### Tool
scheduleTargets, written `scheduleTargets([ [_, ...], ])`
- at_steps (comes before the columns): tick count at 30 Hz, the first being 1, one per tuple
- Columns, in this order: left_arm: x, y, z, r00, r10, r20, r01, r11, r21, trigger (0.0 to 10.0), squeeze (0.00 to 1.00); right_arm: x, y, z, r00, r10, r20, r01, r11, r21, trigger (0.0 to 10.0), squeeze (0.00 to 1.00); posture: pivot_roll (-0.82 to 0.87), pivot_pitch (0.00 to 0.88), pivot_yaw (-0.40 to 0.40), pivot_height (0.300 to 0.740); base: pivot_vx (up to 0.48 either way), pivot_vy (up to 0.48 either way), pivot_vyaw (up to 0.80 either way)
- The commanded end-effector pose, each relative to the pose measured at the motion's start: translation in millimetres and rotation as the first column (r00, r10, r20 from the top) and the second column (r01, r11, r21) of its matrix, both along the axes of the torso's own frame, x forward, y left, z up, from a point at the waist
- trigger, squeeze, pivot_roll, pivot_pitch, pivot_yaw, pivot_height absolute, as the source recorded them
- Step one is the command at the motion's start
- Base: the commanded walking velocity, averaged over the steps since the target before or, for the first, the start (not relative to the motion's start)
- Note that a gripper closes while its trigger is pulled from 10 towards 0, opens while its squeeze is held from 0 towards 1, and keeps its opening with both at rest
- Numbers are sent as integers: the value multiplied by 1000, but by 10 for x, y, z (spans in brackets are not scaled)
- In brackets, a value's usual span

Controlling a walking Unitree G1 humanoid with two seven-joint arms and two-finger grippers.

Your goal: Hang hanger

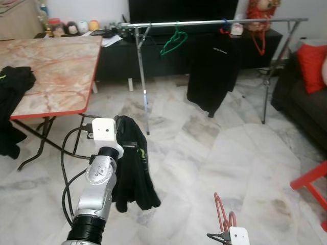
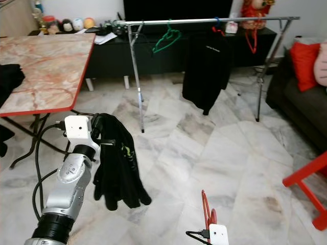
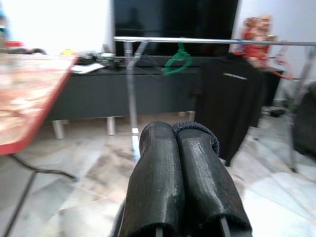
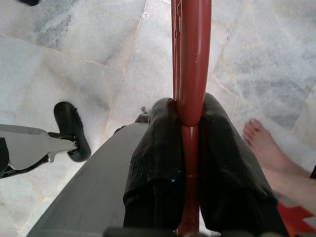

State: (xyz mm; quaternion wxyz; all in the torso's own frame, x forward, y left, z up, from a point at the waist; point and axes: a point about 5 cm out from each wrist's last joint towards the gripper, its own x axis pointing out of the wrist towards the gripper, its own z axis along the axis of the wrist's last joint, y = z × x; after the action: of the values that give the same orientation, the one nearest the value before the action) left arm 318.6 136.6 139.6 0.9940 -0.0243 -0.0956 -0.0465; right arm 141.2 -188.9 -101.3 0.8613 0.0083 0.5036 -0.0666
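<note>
Red hanger (image 4: 190, 64) is low at the robot's right side, clamped between the right gripper's (image 4: 190, 148) two fingers, long axis upright, running straight out past the fingertips. The clothes rail (image 1: 214, 22) stands well ahead: still the carry step, so approach, then lift. Left gripper (image 3: 180, 182), jaws together, pinches a black garment (image 1: 134, 168).
</note>
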Motion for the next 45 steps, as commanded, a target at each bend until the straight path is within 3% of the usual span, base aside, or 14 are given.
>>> scheduleTargets([
  [1,20,9,89,1000,-3,31,3,1000,2,10000,0,-4,52,-8,1000,0,-1,0,1000,21,10000,0,-130,33,1,740,0,255,0],
  [8,23,9,94,1000,-5,31,5,1000,1,10000,0,-5,26,-4,1000,-17,7,17,1000,13,10000,0,-123,38,0,740,0,252,0],
  [10,22,15,92,1000,-2,29,2,1000,1,10000,0,-32,-95,3,996,-89,9,89,996,-1,10000,0,-124,39,1,740,0,255,0],
  [18,15,7,79,1000,-7,23,7,1000,-3,10000,0,-51,-186,11,990,-139,15,139,990,-13,10000,0,-126,34,5,740,0,253,0],
  [39,24,1,98,1000,-13,27,13,1000,-4,10000,0,17,-228,40,992,-121,21,122,992,-32,10000,0,-120,15,4,740,0,251,0],
  [45,27,0,102,999,-15,29,15,1000,-3,10000,0,-20,-256,34,994,-106,18,107,993,-48,10000,0,-120,7,5,740,0,251,669],
])
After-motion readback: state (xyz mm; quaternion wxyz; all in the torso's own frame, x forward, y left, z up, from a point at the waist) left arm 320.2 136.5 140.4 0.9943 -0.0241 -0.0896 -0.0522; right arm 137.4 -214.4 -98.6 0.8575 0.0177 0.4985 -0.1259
